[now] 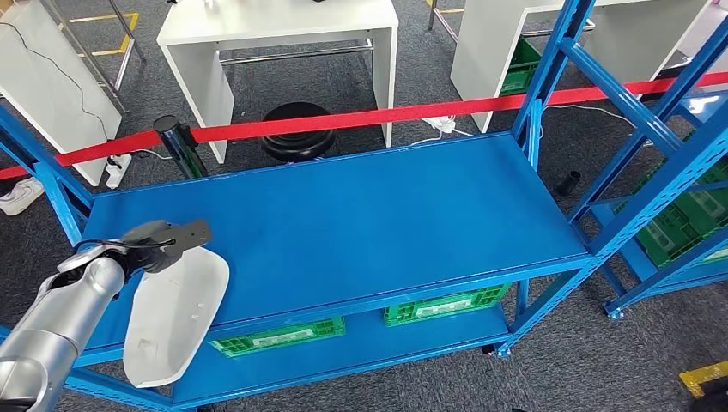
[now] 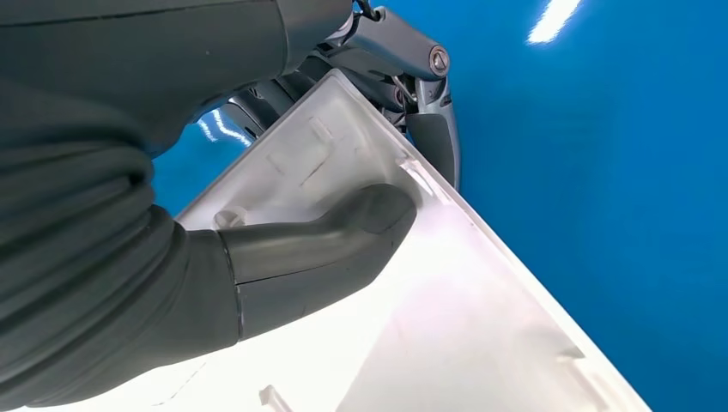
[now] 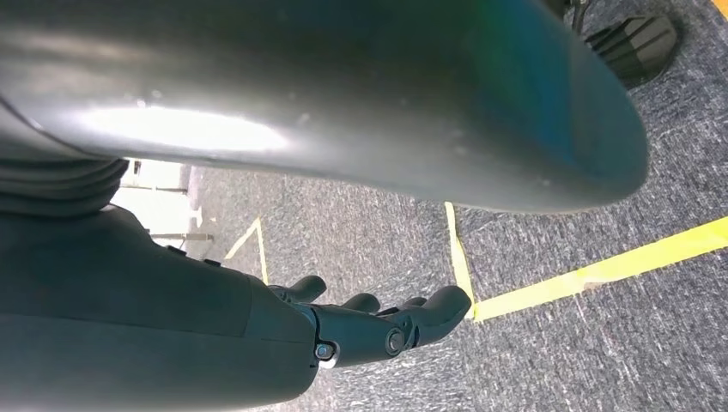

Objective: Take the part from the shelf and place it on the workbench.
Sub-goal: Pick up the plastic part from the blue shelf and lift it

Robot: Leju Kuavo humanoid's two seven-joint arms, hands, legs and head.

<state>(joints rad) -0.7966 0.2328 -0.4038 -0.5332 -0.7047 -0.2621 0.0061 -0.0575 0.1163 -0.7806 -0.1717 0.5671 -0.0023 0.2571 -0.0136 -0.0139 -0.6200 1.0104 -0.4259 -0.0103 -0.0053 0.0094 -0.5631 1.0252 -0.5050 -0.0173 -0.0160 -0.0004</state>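
The part is a long white curved plastic shell (image 1: 172, 316), hanging past the front left edge of the blue shelf's top board (image 1: 360, 215). My left hand (image 1: 159, 242) grips its upper end. In the left wrist view the grey thumb (image 2: 343, 236) presses on the shell's ribbed inner face (image 2: 446, 318) while the darker fingers (image 2: 429, 129) wrap its far edge. My right hand (image 3: 378, 322) hangs over grey carpet with its fingers loosely curled and nothing in them.
Green crates (image 1: 446, 305) sit on the shelf's lower board. A second blue rack (image 1: 678, 197) stands to the right. A red barrier belt (image 1: 360, 118) on a black post (image 1: 176, 142) runs behind the shelf. White tables (image 1: 275, 34) stand beyond. Yellow floor tape (image 3: 601, 266) crosses the carpet.
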